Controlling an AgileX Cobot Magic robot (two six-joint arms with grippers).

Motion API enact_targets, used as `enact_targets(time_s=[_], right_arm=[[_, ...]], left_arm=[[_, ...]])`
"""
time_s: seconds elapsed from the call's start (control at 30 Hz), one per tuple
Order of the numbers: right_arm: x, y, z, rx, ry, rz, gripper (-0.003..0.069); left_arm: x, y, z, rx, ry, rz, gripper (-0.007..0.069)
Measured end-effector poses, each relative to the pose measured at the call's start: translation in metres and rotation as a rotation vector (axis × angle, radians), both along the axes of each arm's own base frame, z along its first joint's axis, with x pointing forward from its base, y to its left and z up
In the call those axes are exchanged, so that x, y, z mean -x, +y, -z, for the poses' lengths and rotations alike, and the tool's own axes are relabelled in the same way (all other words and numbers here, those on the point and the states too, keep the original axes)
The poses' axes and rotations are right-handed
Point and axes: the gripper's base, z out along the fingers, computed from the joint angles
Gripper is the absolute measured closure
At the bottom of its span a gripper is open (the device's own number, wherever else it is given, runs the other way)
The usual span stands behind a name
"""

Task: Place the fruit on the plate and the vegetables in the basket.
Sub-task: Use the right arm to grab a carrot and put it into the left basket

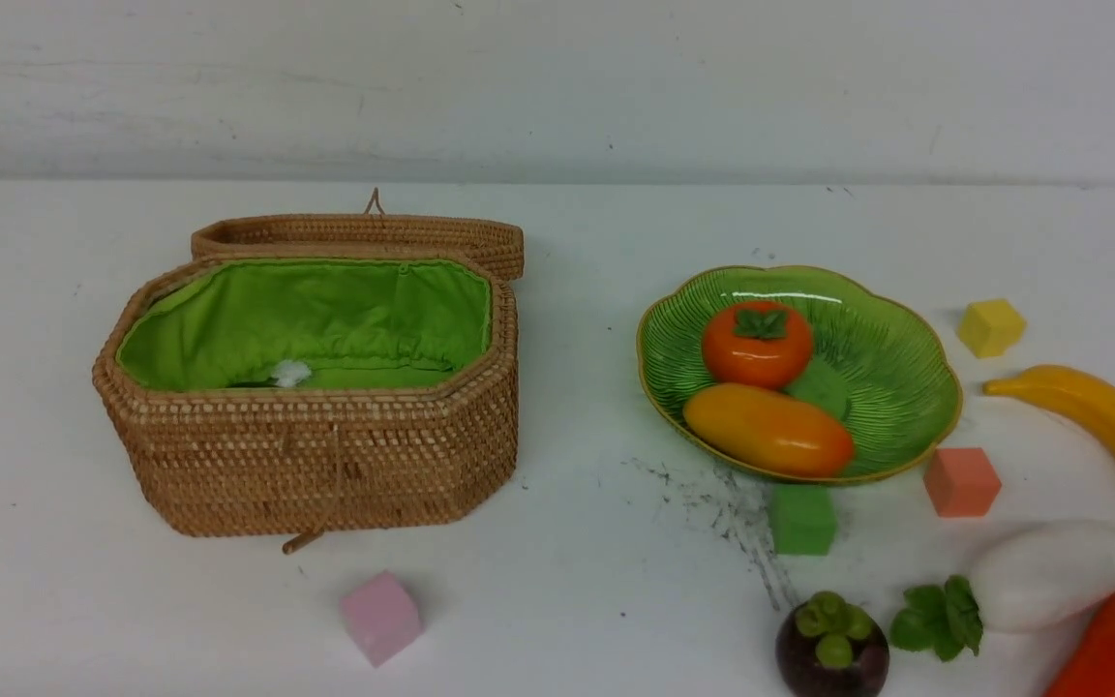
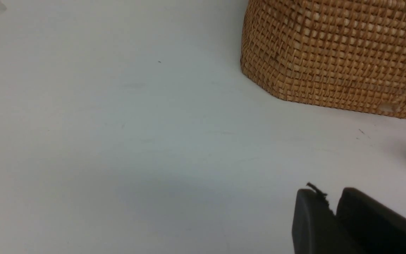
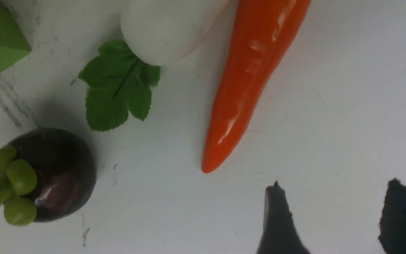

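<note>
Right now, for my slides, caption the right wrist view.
Open right gripper above white table, near carrot, radish and mangosteen.

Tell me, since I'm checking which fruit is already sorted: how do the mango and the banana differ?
The mango lies on the plate; the banana lies on the table, outside the plate's rim. The mango is a short, plump oval; the banana is long and curved. The mango is orange-yellow; the banana is a plainer yellow. Both are glossy and lie on their sides.
</note>
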Motion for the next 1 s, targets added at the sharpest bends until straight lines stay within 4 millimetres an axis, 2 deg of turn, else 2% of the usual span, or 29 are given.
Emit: enact_targets(time_s=[0.3,0.53,0.73,0.93,1.0], right_arm=[[-0.032,0.005,0.033,-0.083,-0.027,0.113,0.0248],[-0.055,0.004,0.068,-0.062,0.043,0.127,0.0248],[-0.064,0.001,0.095,-0.033,0.12,0.125,0.0251],[-0.067,0.001,0.097,-0.024,0.133,0.118,0.0344],[-0.067,0.001,0.097,-0.024,0.132,0.117,0.0355]], left_arm=[[0.0,0.0,0.0,0.0,-0.001,0.0,0.0511],[0.0,0.0,0.0,0.0,-0.001,0.0,0.0503],[0.0,0.0,0.0,0.0,-0.001,0.0,0.0498],[0.0,0.0,0.0,0.0,-0.001,0.0,0.0491],[0.0,0.0,0.0,0.0,-0.001,0.0,0.0491]])
